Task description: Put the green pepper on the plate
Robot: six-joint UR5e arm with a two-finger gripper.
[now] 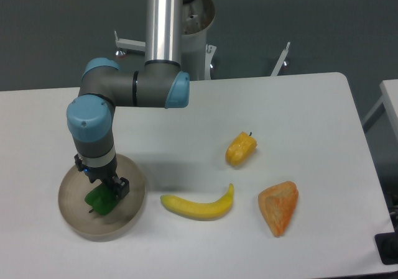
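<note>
Counter (186, 111) of pale white, rounded at the far right corner, set against a dark grey wall. Metal brackets (281, 58) standing behind the far edge, at about twelve to one o'clock. Edge of a second white surface (390, 99) cut off at three o'clock.

Plate (127, 214) at roughly eight o'clock on the counter, beige and round, partly covered by the arm (93, 127). Green pepper (99, 199) lying on the plate, left of its middle, dark stem pointing toward seven o'clock. Hand (106, 189) right over the pepper, dark fingers down at its top and right side; hard to tell whether closed on it or just parted, since wrist and pepper hide the fingertips.

Banana (199, 205) just right of the plate, at six o'clock, curving upward at its right end. Yellow-orange pepper (240, 148) near the centre, toward four o'clock. Orange wedge-shaped piece (278, 207) at five o'clock, kind unclear. Dark object (388, 249) cut off at the lower right corner.
</note>
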